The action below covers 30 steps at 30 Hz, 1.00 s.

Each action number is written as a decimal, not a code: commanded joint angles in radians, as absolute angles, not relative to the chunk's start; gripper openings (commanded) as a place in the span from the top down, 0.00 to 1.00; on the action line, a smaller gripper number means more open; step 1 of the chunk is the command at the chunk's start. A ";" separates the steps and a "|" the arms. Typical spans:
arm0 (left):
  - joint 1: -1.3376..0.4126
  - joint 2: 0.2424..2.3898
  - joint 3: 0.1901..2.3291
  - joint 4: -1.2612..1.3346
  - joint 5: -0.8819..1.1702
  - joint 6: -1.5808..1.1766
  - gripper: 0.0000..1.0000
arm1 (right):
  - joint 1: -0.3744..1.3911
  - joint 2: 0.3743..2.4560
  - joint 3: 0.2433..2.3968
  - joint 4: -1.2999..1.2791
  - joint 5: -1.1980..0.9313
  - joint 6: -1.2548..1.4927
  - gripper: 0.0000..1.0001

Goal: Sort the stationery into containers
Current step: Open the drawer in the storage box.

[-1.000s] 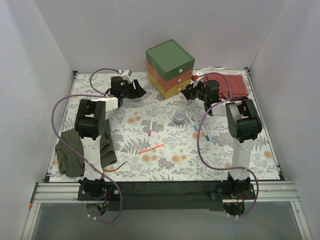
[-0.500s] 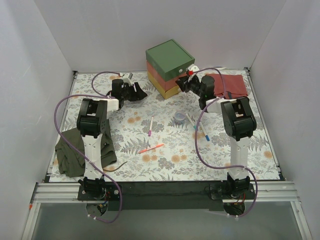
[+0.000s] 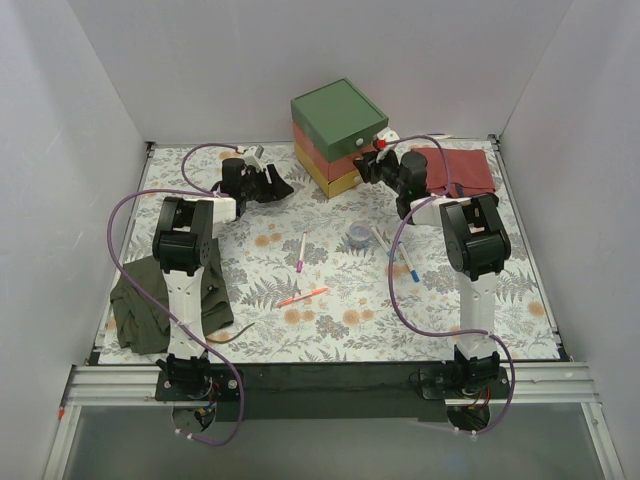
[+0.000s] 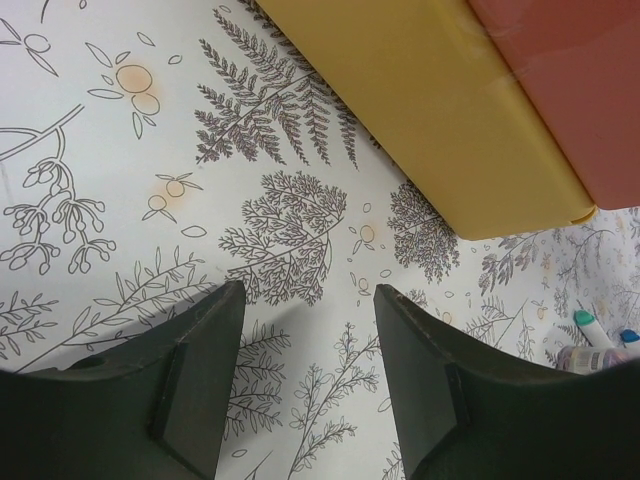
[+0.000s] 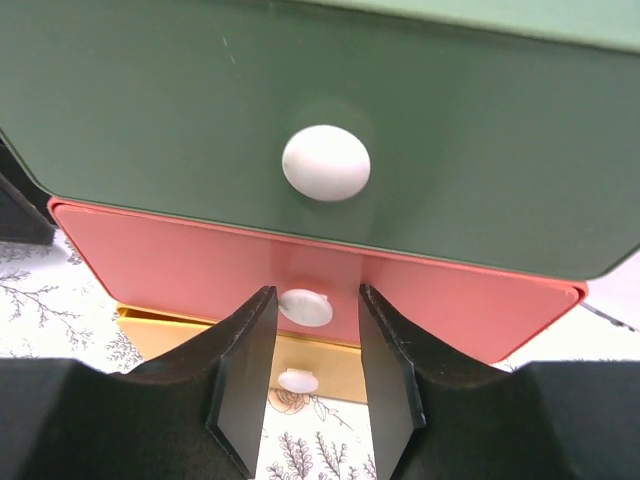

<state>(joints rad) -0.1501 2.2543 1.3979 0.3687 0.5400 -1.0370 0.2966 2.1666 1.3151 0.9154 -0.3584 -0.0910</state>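
The cube box [image 3: 338, 115] stands at the back, with green, salmon-red and yellow drawers, all closed. My right gripper [image 3: 368, 165] is open at its front. In the right wrist view its fingers [image 5: 315, 300] straddle the red drawer's white knob [image 5: 305, 307], without clamping it. The green knob [image 5: 326, 162] is above and the yellow knob [image 5: 298, 380] below. My left gripper [image 3: 280, 185] is open and empty [image 4: 310, 295] over the mat, left of the yellow drawer [image 4: 440, 110]. A pink pen [image 3: 302, 252], an orange-red pen [image 3: 303, 296], a tape roll [image 3: 358, 237] and two white pens [image 3: 383, 243] lie mid-table.
A folded red cloth [image 3: 460, 170] lies at the back right beside the right arm. An olive-green cloth [image 3: 140, 300] lies at the left edge by the left arm's base. White walls close in three sides.
My right gripper has moved up and left from near the mat to the box front, now around the red drawer's knob. The left arm has barely moved.
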 commanded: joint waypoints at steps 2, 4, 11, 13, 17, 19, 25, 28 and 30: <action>-0.140 2.269 1.428 0.373 0.558 -1.042 0.46 | 0.310 2.157 1.328 0.927 -0.278 -0.109 0.52; -0.140 2.269 1.433 0.373 0.555 -1.040 0.46 | 0.311 2.170 1.338 0.920 -0.276 -0.103 0.52; -0.138 2.269 1.427 0.371 0.552 -1.037 0.46 | 0.314 2.200 1.381 0.876 -0.250 -0.094 0.53; -0.138 2.269 1.425 0.374 0.552 -1.039 0.46 | 0.314 2.201 1.384 0.871 -0.252 -0.095 0.61; -0.137 2.275 1.428 0.379 0.552 -1.046 0.46 | 0.313 2.203 1.384 0.859 -0.245 -0.087 0.75; -0.137 2.278 1.428 0.380 0.555 -1.048 0.46 | 0.316 2.195 1.378 0.856 -0.244 -0.084 0.89; -0.132 2.272 1.427 0.383 0.561 -1.049 0.46 | 0.314 2.088 1.258 0.850 -0.225 -0.090 0.99; -0.130 2.269 1.419 0.393 0.563 -1.054 0.46 | 0.316 2.005 1.194 0.841 -0.235 -0.106 0.99; -0.130 2.267 1.414 0.402 0.566 -1.057 0.46 | 0.316 1.968 1.140 0.835 -0.242 -0.110 0.99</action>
<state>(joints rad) -0.1383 2.2688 1.4090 0.3859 0.5541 -1.0554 0.3267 2.0823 1.2182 0.8536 -0.2848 -0.0879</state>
